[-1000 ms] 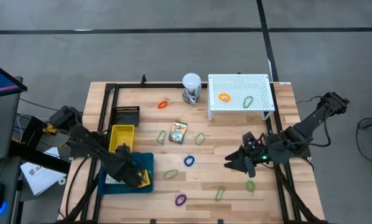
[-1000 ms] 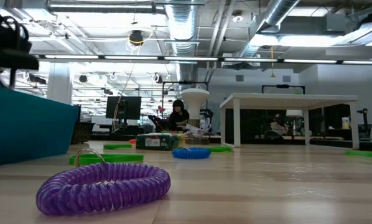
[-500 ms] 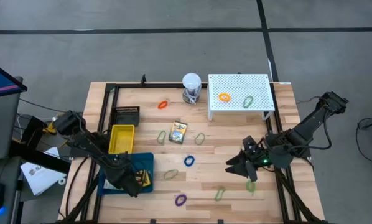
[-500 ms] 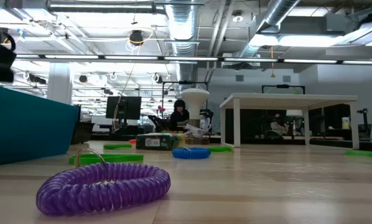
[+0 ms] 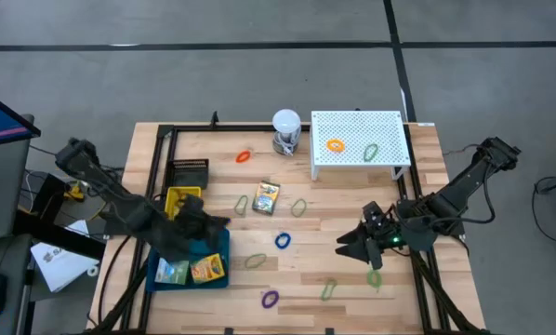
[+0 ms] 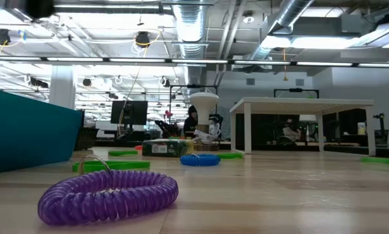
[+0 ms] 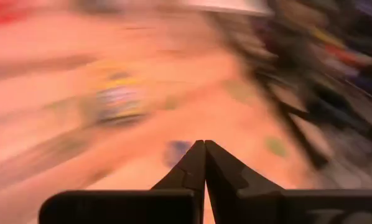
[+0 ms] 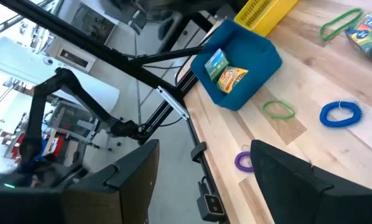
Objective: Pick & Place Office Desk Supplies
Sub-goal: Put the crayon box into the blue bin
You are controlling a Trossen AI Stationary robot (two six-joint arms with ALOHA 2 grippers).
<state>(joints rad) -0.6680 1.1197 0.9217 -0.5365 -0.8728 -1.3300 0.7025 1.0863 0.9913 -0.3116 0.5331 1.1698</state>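
Fingers of the left gripper (image 7: 204,144) are pressed together with nothing between them; in the high view this gripper (image 5: 218,221) hangs above the far edge of the blue tray (image 5: 220,239), just right of the yellow bin (image 5: 179,197). In the tray lie two printed packets, one greenish (image 5: 172,273) and one orange-yellow (image 5: 206,270), side by side at its near end. Beyond the bin, toward the far left of the table (image 5: 352,195), stands the black mesh basket (image 5: 189,172).

At the right side of the table the right gripper (image 5: 345,246) hovers with its jaws spread wide and empty, pointing left. A green loop (image 5: 375,278) lies just near of it, and another green loop (image 5: 328,289) sits further left along the near edge. A blue loop (image 5: 283,241) rests mid-table, with a third printed packet (image 5: 266,198) farther back and green loops on either side of it (image 5: 298,207). A purple loop (image 5: 270,299) lies at the near edge, large in the low view (image 6: 108,195). An orange loop (image 5: 244,156) lies toward the far side. On the white perforated stand (image 5: 390,130) rest an orange loop (image 5: 335,145) and a green loop (image 5: 371,151); the white ball-topped object (image 5: 286,123) stands just left of the stand.
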